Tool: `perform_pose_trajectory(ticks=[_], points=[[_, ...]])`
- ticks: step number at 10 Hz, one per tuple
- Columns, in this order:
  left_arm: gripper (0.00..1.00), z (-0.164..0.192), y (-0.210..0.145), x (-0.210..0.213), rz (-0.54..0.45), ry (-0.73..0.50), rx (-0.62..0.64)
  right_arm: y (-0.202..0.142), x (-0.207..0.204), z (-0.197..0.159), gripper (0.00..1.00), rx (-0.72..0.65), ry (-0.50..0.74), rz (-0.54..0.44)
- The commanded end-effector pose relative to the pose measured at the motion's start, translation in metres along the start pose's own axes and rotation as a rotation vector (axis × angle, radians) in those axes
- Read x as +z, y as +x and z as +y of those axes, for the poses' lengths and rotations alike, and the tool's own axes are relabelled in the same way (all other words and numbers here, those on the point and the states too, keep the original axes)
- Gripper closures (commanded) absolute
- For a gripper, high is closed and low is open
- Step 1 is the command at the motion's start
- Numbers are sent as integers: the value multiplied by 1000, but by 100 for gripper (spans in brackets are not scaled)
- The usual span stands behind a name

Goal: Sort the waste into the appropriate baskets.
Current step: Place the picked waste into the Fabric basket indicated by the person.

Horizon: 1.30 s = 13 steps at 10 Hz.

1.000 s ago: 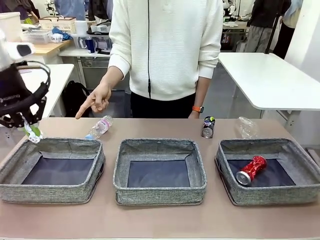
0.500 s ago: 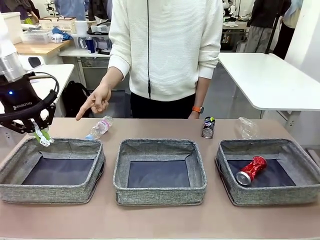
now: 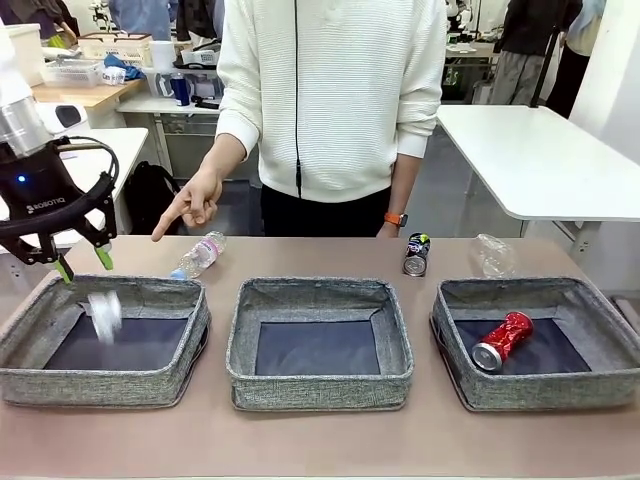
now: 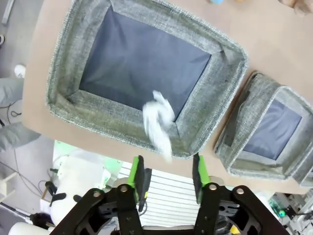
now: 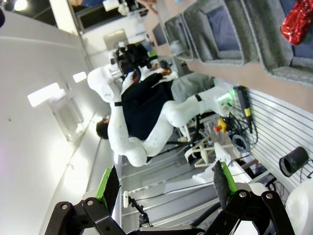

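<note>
- The left claw (image 3: 84, 264) hangs over the far-left corner of the left grey woven-fabric basket (image 3: 100, 385), with its green-padded fingers spread apart and nothing between them.
- Just below it, the crumpled white paper wad (image 3: 104, 312) is a blur in mid-fall, already inside that basket's walls and over the dark bottom.
- The right claw (image 5: 165, 181) stands wide apart and empty, well off from the bench (image 3: 320, 440).
- The person's hand (image 3: 192, 205) points down and left, past the clear blue-capped plastic bottle (image 3: 199, 254), which looks like the next pick.
- That bottle lies on its side just behind the left basket's far-right corner, to the right of the left claw and a little beyond it. Its long axis is slanted, with the cap at the nearer, left end. The left arm is plainly the closer one.
- The dark can (image 3: 416, 254) and the clear plastic cup (image 3: 494, 255) sit behind the right basket (image 3: 540, 392), which holds the dented red can (image 3: 502, 340). The middle basket (image 3: 320, 388) holds nothing.
- A second ago the left claw was clamped on the wad near that same corner. Since then it has let go, and nothing else has shifted.
</note>
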<state>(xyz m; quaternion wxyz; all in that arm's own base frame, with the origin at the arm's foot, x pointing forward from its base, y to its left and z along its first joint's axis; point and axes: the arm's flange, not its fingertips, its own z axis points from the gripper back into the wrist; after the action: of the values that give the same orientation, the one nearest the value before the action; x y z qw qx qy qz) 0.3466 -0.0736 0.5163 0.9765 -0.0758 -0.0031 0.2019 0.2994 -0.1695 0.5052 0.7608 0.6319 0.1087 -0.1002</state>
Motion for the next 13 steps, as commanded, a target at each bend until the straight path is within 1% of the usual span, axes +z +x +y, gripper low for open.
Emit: perform_pose_trajectory(ticks=[1,2,4,5,6,7,8,9,10,11,12,13], points=[[8,-4,-2,2,-10,-22,15,-1,0,2,0,12,7,3],[0,-4,-3,3,-9,-28,13,-1,0,2,0,12,7,3],[0,-7,-6,8,-3,-56,-10,-1,0,2,0,12,7,3],[0,-11,-9,14,42,-93,-64,-1,0,2,0,12,7,3],[0,-16,-15,22,198,-149,-194,-1,0,2,0,12,7,3],[0,-20,-22,33,274,-228,-358,-1,0,2,0,12,7,3],[0,-20,-26,45,329,-367,-510,-1,0,2,0,12,7,3],[0,-15,-25,57,382,-570,-612,-1,0,2,0,12,7,3],[0,-5,-19,62,410,-755,-638,-1,0,2,0,12,7,3],[0,5,-13,61,431,-845,-625,-1,0,2,0,12,7,3],[0,25,-5,60,441,-948,-601,-1,0,2,0,12,7,3],[0,57,1,63,382,-1106,-581,-1,0,2,0,12,7,3]])
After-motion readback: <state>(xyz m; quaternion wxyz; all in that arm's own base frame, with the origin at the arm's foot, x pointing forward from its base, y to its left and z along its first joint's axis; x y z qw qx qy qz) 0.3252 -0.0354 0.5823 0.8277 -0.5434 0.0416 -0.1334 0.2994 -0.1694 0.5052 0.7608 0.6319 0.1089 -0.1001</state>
